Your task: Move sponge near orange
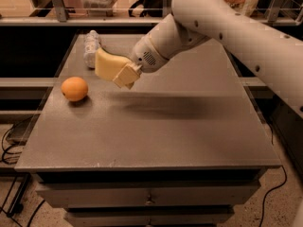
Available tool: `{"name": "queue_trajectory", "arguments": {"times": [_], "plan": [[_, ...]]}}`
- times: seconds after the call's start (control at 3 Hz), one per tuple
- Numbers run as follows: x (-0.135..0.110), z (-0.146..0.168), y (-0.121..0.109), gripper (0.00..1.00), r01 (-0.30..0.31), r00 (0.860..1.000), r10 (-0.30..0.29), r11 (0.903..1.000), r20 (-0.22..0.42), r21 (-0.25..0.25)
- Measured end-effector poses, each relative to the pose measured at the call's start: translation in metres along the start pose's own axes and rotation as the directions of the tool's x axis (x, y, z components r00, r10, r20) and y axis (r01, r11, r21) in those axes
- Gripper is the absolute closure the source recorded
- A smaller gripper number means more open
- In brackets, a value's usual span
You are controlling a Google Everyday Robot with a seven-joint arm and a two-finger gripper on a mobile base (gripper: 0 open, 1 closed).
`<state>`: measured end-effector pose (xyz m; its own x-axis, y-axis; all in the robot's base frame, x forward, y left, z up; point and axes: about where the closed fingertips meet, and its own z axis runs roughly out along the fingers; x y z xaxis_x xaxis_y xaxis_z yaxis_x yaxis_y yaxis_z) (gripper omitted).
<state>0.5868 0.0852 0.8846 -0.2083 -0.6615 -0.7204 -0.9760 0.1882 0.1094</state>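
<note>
The orange (pixel 74 89) lies on the left side of the grey table (pixel 199 136). My gripper (pixel 115 68) hangs a little above the table, up and to the right of the orange and about a hand's width from it. Its tip is a pale yellow mass. I cannot tell the sponge apart from the gripper's own cream-yellow parts, and no green face shows. No sponge lies on the visible tabletop. The arm (pixel 222 27) reaches in from the upper right and hides part of the table's back.
A whitish plastic bottle (pixel 91 48) lies at the table's back left, just behind the gripper. The table has drawers below its front edge (pixel 149 200). Shelving and a rail run along the back. Cables lie on the floor at the left.
</note>
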Motion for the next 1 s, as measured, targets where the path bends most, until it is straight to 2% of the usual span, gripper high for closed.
{"name": "queue_trajectory", "arguments": {"times": [0.33,0.67,1.0], "plan": [[-0.01,0.03,0.005,0.81,0.021,0.999,-0.022,0.9987,-0.03,-0.047],[-0.01,0.048,0.004,0.58,0.017,0.997,-0.021,0.9982,-0.07,-0.058],[-0.007,0.054,-0.003,0.35,-0.003,0.996,0.0,0.9995,-0.094,-0.032]]}}
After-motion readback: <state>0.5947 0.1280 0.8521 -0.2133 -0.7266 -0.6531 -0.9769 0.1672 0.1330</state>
